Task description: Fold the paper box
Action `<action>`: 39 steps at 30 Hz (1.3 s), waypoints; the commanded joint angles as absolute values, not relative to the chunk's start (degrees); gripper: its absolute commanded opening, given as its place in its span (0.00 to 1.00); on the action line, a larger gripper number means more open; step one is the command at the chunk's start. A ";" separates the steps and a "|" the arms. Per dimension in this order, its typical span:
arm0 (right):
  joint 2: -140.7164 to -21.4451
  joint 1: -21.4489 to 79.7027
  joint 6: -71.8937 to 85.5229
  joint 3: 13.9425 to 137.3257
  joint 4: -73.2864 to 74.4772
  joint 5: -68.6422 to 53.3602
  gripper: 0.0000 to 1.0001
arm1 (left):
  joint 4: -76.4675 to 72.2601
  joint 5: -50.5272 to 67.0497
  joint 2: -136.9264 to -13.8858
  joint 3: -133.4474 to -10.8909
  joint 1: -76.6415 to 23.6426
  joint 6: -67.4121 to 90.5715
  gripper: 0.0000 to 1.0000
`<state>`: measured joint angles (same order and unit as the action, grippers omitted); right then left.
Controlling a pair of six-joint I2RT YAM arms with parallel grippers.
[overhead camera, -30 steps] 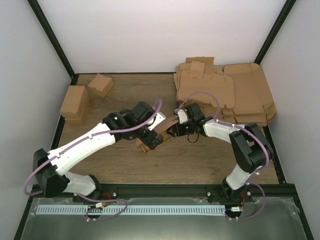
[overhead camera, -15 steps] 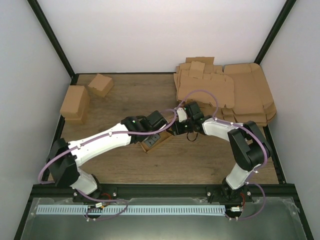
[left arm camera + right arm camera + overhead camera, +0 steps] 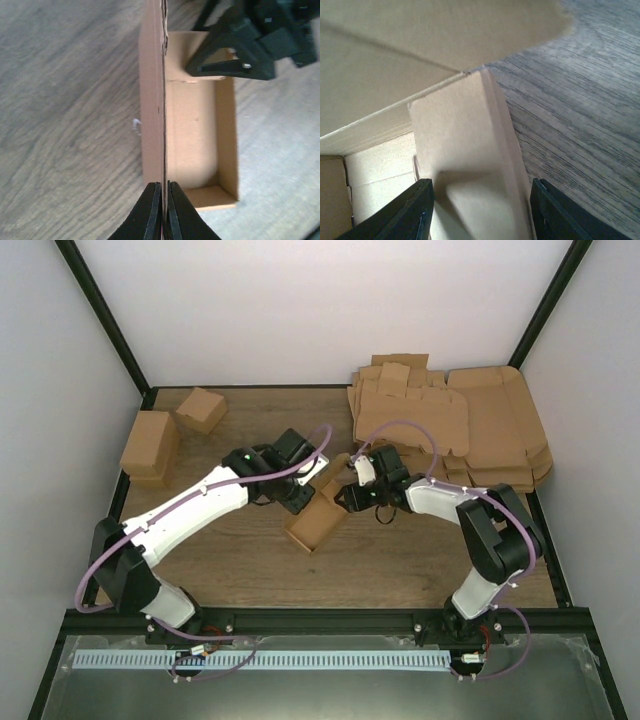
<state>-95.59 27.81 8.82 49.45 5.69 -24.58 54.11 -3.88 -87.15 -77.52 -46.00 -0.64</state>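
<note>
The paper box (image 3: 316,524) lies mid-table as a half-formed shallow brown tray. In the left wrist view its open tray (image 3: 197,135) shows beside a thin panel standing on edge, and my left gripper (image 3: 163,186) is shut on that panel's edge. From above, the left gripper (image 3: 302,497) is at the box's far left side. My right gripper (image 3: 344,502) is at the box's far right end. In its own view the right gripper (image 3: 481,182) is open and straddles a folded end wall of the box (image 3: 460,130), with a gap at the right finger (image 3: 555,212).
A big heap of flat cardboard sheets (image 3: 470,430) fills the back right corner. Two folded brown cartons (image 3: 150,445) (image 3: 201,408) stand at the back left. A black frame rail (image 3: 320,618) runs along the near table edge.
My left gripper went from wide open to shut on the box's upright panel and drew back up-left. The box's tan panel now shows more fully. The right gripper barely moved.
</note>
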 commanded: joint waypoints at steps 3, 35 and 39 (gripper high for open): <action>-92.90 29.13 5.37 48.30 1.94 -23.13 0.55 | 58.76 5.92 -89.20 -81.75 -45.88 -2.03 0.04; -101.10 43.65 3.91 50.71 8.97 7.42 0.01 | 57.31 0.44 -87.75 -80.95 -43.82 -0.11 0.04; -101.80 44.55 4.20 50.87 9.10 9.84 0.01 | 56.59 3.53 -87.31 -80.73 -43.78 0.00 0.04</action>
<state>-99.29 42.92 3.27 49.69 6.87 6.35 58.63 -0.49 -88.86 -80.49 -43.88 -1.04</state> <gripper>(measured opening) 0.048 0.039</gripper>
